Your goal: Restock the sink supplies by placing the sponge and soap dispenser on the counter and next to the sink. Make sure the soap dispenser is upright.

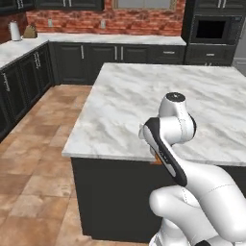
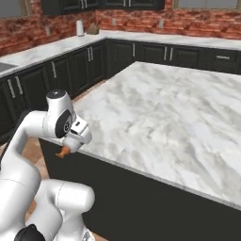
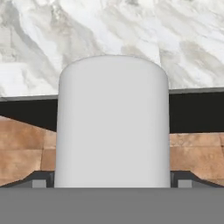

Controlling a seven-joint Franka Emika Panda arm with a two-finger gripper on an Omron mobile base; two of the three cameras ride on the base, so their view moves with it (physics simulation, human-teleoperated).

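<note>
Left base view: the white arm folds over the near edge of the marble island [image 1: 144,96], an orange nozzle tip [image 1: 156,161] peeking out beneath its wrist; the counter [image 1: 115,39] runs along the brick wall behind.

Right base view: the same orange tip [image 2: 62,152] hangs under the hand beside the island's corner.

Hand view: the soap dispenser [image 3: 113,122], a white cylinder, sits between the spread fingers [image 3: 40,180], apparently gripped across its width.

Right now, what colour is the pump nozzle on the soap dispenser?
Orange. The nozzle of the soap dispenser pokes out under the hand, clearest in the right base view.
</note>
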